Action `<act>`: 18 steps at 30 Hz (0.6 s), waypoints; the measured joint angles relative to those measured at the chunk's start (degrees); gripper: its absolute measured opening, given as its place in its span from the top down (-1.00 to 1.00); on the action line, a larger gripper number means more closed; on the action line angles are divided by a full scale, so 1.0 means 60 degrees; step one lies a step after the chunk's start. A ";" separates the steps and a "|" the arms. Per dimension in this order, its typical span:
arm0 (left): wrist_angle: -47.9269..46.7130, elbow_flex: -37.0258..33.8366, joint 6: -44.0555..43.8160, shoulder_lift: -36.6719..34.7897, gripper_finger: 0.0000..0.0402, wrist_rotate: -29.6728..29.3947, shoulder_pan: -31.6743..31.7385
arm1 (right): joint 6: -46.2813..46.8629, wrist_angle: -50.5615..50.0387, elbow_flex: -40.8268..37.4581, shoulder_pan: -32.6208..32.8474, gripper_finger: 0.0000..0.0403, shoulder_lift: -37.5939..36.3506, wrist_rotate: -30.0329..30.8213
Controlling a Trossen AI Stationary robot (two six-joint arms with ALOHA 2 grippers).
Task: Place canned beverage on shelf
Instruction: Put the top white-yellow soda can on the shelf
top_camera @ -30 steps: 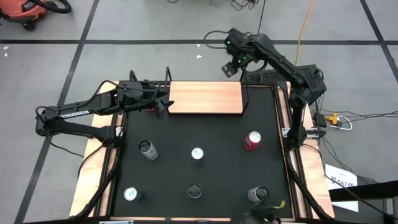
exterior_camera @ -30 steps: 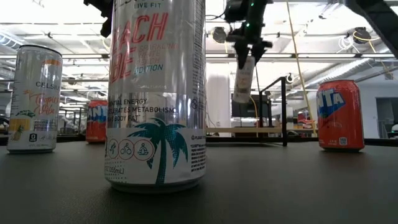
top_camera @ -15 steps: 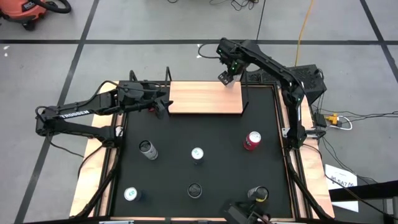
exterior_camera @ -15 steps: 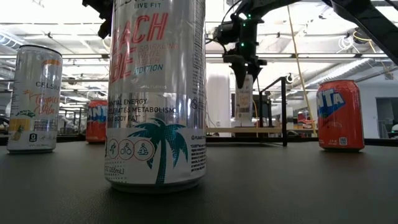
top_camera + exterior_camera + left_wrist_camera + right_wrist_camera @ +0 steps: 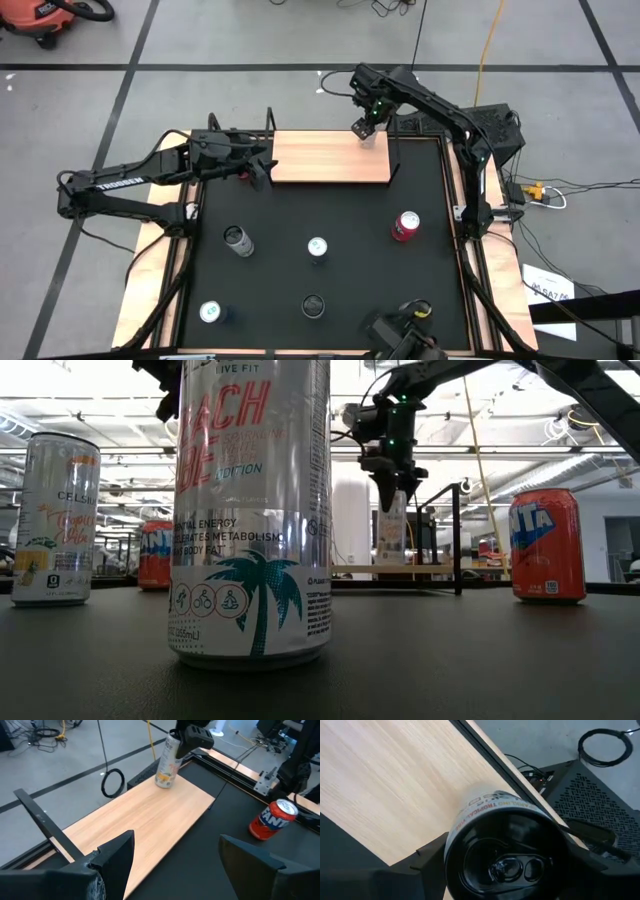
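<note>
The shelf (image 5: pixel 320 160) is a light wooden board with black end posts at the table's far side. My right gripper (image 5: pixel 365 126) is shut on a slim silver can (image 5: pixel 166 764) over the shelf's far right corner. The can also shows in the low view (image 5: pixel 392 532). My left gripper (image 5: pixel 262 170) is open and empty at the shelf's left end, its fingers (image 5: pixel 112 857) pointing along the board. My right gripper pinches the can's upper wall just below the top rim (image 5: pixel 457 837) between its two fingers, one on each side. The fingers come from above, pointing down. The can hangs slightly tilted, its bottom (image 5: pixel 164 783) at the board; whether it touches, I cannot tell.
A red can (image 5: pixel 405 226) stands on the black table at the right. Several silver cans stand nearer, among them one at mid-left (image 5: pixel 238 240), one at the middle (image 5: pixel 317 247) and one at the near left (image 5: pixel 210 313). A black post (image 5: pixel 395 150) stands at the shelf's right end.
My right gripper has gone straight down with the can at the shelf's far right corner. The can has turned from tilted toward upright and sunk to the level of the board.
</note>
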 joint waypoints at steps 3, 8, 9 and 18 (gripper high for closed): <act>0.0004 0.0000 0.0003 0.0000 -0.43 -0.0040 0.0000 | -0.0181 -0.0102 0.0000 -0.0144 -0.31 -0.0006 0.0011; 0.0004 0.0000 0.0006 0.0000 -0.43 -0.0076 0.0000 | -0.0308 -0.0188 0.0000 -0.0305 -0.31 -0.0013 -0.0358; 0.0004 0.0000 0.0006 0.0000 -0.43 -0.0080 0.0000 | -0.0314 -0.0199 0.0000 -0.0328 -0.31 -0.0014 -0.0576; 0.0007 0.0000 -0.0002 0.0000 -0.43 -0.0222 0.0007 | -0.0346 -0.0168 0.0000 -0.0325 -0.44 -0.0014 -0.0729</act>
